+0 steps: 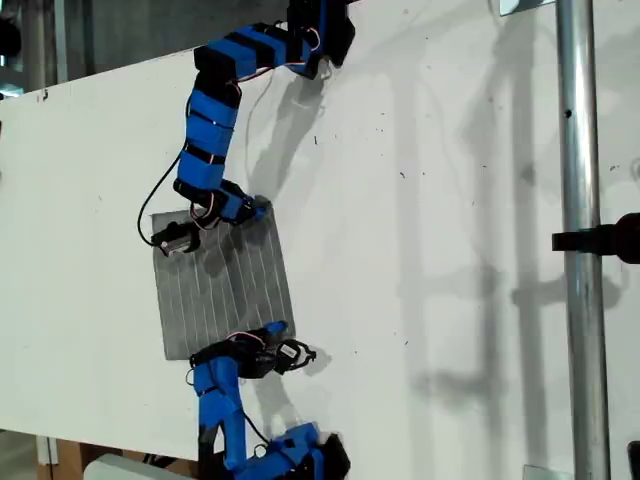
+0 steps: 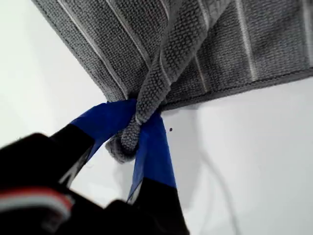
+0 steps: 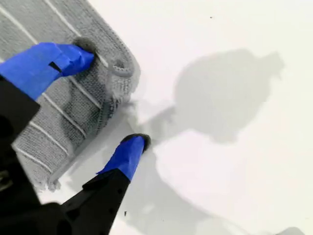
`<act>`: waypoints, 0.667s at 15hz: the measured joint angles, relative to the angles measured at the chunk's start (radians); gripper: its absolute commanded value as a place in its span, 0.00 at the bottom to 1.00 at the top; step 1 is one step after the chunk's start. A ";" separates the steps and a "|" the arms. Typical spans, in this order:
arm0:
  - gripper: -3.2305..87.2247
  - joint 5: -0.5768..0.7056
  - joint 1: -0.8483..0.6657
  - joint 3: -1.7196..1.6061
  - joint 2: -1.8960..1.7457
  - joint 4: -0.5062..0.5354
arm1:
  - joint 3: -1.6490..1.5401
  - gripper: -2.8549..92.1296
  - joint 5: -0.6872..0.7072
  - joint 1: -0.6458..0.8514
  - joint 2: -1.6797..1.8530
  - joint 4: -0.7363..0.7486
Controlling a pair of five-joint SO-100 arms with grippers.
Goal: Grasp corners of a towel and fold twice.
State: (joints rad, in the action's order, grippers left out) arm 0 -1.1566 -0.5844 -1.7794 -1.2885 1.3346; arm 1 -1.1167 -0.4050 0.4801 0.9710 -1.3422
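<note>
my first gripper (image 2: 139, 129) was clamped on one corner (image 2: 128, 139) of the towel (image 1: 222, 285). my second gripper (image 3: 110, 98) stood open astride another corner (image 3: 119, 73), ungrasped. no fold was made yet.

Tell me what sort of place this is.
Likely a robotics lab or workshop bench, not a home. A bare white tabletop carries two blue arms working a gray striped towel, a metal pole with a clamp stands at the exterior view's right, and nothing domestic shows.
</note>
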 measured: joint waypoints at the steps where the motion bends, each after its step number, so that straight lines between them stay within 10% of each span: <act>1: 0.29 0.000 -0.006 0.025 0.026 0.003 | -0.006 0.03 0.000 -0.002 0.015 0.000; 3: 0.03 0.026 -0.008 0.064 0.060 0.000 | -0.018 0.03 0.000 -0.002 0.031 0.000; 10: 0.00 0.087 0.015 0.106 0.077 -0.011 | -0.106 0.03 -0.020 -0.008 0.117 0.020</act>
State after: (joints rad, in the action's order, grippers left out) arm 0 -1.0692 -0.5691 -1.6736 -1.2118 1.3238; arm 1 -1.2226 -0.4249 0.4725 1.0876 -1.3223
